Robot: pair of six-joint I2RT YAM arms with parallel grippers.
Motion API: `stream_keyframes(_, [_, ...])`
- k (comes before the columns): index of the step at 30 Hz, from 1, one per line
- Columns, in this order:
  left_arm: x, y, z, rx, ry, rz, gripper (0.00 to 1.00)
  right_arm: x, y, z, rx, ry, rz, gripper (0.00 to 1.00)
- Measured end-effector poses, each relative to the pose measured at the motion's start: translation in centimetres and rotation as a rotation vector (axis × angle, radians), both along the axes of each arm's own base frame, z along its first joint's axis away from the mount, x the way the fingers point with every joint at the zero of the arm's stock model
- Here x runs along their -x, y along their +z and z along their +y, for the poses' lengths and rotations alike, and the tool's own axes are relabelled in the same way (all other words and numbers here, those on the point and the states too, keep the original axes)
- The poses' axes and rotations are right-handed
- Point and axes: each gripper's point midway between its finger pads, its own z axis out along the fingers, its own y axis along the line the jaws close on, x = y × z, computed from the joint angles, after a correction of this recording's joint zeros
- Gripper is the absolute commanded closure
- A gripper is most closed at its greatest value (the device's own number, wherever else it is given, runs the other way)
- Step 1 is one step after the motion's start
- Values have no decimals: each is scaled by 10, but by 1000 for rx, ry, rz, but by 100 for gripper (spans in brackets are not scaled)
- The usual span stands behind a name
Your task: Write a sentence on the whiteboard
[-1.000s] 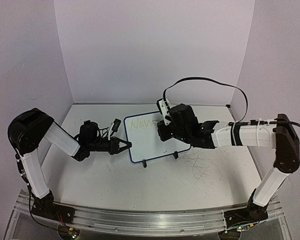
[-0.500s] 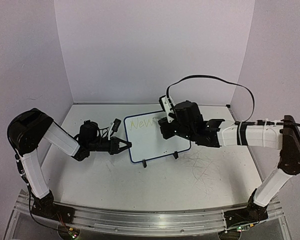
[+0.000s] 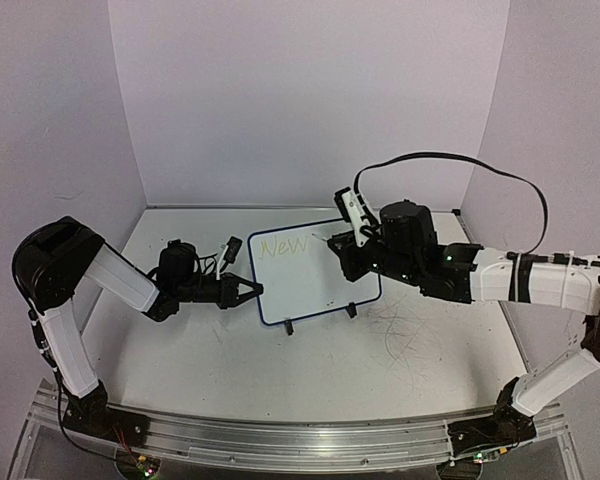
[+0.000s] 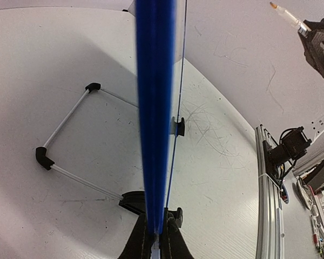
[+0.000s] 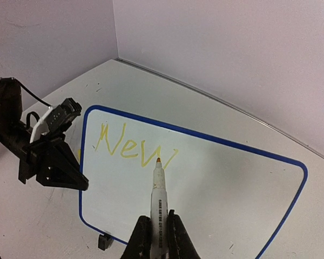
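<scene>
Whiteboard (image 3: pixel 315 285) stands propped on two small black feet (image 3: pixel 290 326) toward the far middle of the table (image 3: pixel 310 380). The left gripper (image 3: pixel 252 292) has its fingers closed tight on the lower half of the blue frame's left edge. Yellow lettering (image 5: pixel 135 145) reading "New" runs across the upper left of the whiteboard. The right gripper (image 5: pixel 157 218) hangs in front of the board's upper right part, pinched closed around a white marker (image 5: pixel 158 189) that points at the writing surface. The marker's orange tip is held in the air, clear of the board. Thin grey scribbles (image 3: pixel 405 340) mark the table just right of the board.
</scene>
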Motion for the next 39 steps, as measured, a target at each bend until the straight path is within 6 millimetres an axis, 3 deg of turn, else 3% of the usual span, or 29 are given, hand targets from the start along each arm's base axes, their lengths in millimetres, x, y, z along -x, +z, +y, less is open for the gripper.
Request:
stream_keyframes(6, [0, 0, 0, -4, 2, 0, 100, -1, -30, 11, 65, 44, 35, 100])
stream_keyframes(10, [0, -1, 0, -8, 5, 1, 100, 0, -38, 14, 82, 62, 47, 100])
stream_keyframes(19, [0, 0, 0, -10, 9, -2, 99, -4, -38, 11, 91, 38, 36, 100])
stream_keyframes(33, [0, 0, 0, -13, 11, -2, 100, -32, -37, -18, 81, -82, 30, 100])
stream_keyframes(39, [0, 0, 0, -13, 11, -2, 100, -36, -34, -20, 48, -97, 40, 100])
